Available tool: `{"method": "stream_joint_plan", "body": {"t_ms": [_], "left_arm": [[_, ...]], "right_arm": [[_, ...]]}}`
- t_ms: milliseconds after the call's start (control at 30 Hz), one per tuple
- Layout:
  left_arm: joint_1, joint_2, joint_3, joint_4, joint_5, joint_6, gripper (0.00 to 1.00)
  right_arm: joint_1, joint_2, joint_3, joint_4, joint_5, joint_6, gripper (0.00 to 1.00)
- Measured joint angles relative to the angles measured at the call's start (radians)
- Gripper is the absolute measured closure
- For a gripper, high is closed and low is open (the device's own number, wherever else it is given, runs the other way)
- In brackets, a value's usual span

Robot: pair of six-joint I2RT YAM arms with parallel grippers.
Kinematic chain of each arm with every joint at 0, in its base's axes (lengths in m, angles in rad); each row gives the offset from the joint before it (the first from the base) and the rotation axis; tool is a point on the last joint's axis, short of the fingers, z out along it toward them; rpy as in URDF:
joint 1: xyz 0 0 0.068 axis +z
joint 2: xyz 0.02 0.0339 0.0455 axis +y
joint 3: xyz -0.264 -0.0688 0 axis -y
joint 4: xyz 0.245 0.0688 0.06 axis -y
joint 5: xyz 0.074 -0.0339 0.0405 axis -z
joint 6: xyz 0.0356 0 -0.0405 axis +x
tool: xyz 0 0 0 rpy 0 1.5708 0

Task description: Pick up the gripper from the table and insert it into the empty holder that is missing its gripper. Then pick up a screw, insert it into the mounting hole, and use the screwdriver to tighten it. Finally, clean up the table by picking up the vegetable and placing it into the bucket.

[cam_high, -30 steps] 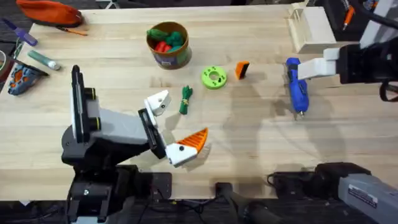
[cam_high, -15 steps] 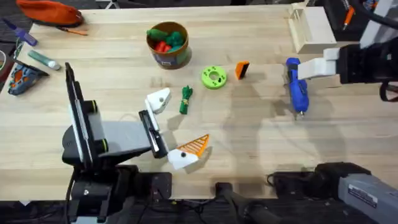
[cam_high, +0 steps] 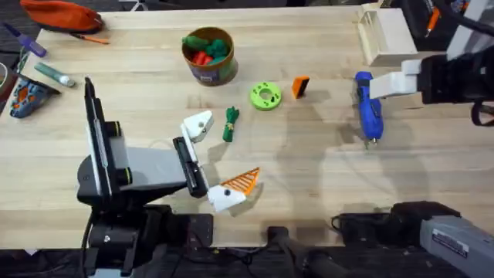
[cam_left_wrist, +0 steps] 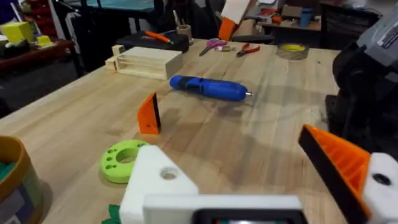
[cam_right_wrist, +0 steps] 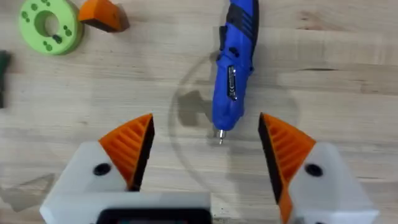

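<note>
The right gripper (cam_right_wrist: pixel 205 146) hangs with its orange-padded fingers spread wide and empty, directly over the screwdriver (cam_right_wrist: pixel 233 68), whose metal tip sits between the two pads while the blue body runs lengthwise away from them. The orange gripper (cam_high: pixel 300 86) – the loose wedge to be picked up – stands on the bench (cam_high: pixel 324 177) just beside the lime-green disc (cam_high: pixel 265 96), off to the side of the screwdriver toward the table's middle, so the right arm is the nearer one. The left gripper (cam_high: pixel 212 158) is also open, one finger bare: the white holder (cam_high: pixel 197 126), with the vegetable (cam_high: pixel 230 123) close alongside. The bucket (cam_high: pixel 208 55) stands further back. Its label band carries no writing that I can read.
</note>
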Motion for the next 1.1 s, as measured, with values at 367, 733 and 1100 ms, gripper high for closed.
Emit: {"method": "stream_joint_plan", "body": {"t_ms": [367, 733, 1100], "left_arm": [[0.0, 0.0, 0.0, 0.0, 0.0, -0.107, 0.015], [0.0, 0.0, 0.0, 0.0, 0.0, -0.115, 0.015], [0.0, 0.0, 0.0, 0.0, 0.0, -0.115, 0.015]], "right_arm": [[0.0, 0.0, 0.0, 0.0, 0.0, 0.0, 0.056], [0.0, 0.0, 0.0, 0.0, 0.0, 0.0, 0.057], [0.0, 0.0, 0.0, 0.0, 0.0, 0.0, 0.056]]}}
